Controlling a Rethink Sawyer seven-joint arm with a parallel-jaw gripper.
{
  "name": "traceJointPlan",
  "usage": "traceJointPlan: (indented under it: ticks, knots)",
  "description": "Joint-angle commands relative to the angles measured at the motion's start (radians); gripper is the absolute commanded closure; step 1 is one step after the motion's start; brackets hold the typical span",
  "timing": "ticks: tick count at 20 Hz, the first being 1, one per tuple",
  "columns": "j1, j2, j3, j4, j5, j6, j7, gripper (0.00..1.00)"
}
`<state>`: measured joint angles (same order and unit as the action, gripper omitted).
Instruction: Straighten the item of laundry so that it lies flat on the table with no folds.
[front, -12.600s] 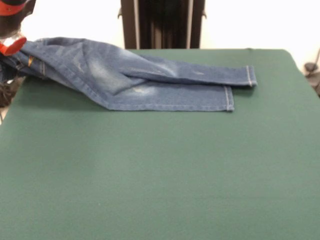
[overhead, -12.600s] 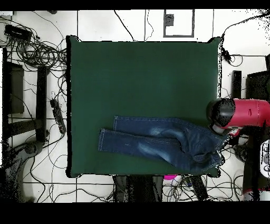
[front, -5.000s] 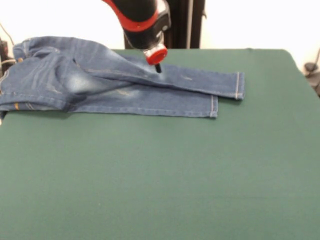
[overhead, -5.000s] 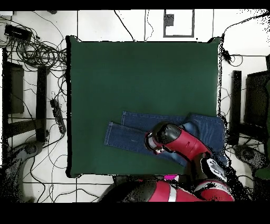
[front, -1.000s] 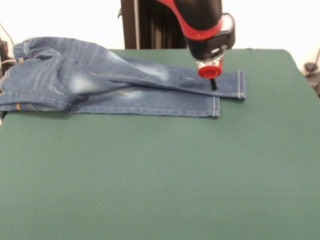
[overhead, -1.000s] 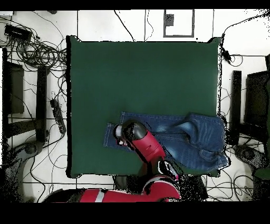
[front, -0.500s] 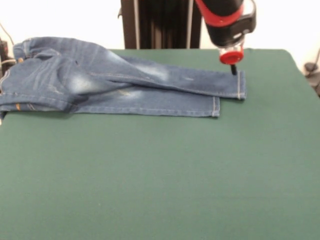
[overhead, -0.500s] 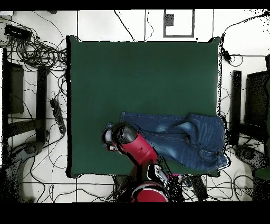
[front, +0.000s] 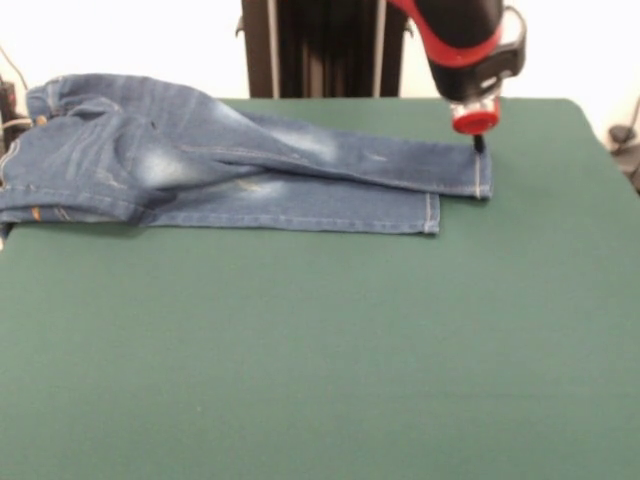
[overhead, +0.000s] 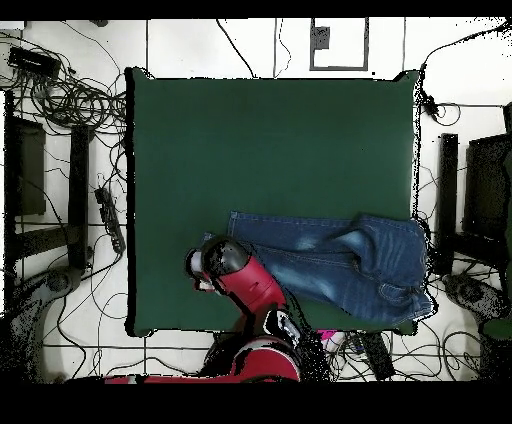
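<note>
The blue denim jeans (front: 250, 170) lie along the far side of the green table (front: 320, 350). The waist is at the left and bunched in folds at the table's left edge. The two legs run right, the far leg partly over the near one. My gripper (front: 479, 143) hangs from the red and black arm, just above the hem of the far leg at its right end. I cannot see whether it touches the cloth. In the overhead view the jeans (overhead: 330, 262) lie near the bottom of the table (overhead: 270, 140), and the arm's head covers the far leg's end.
The black pedestal (front: 320, 50) stands behind the table's far edge. Cables (overhead: 70, 100) and black stands lie on the floor beside the table. The wide green area in front of the jeans holds nothing else.
The gripper has moved right along the far leg, from the waist to its hem. The jeans have not moved in the last second.
</note>
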<state>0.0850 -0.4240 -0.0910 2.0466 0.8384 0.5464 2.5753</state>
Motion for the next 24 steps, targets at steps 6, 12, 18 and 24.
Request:
traceJointPlan:
  ticks: [6,12,18,24]
  knots:
    - [0.067,0.209,0.084,-0.08,0.084,-0.077,0.283,0.0]
    - [0.057,0.213,0.097,-0.056,0.103,-0.108,0.266,0.0]
    - [0.057,0.253,0.118,-0.057,0.114,-0.235,0.214,1.0]
    - [0.068,0.225,0.133,-0.033,0.145,-0.278,0.225,1.0]
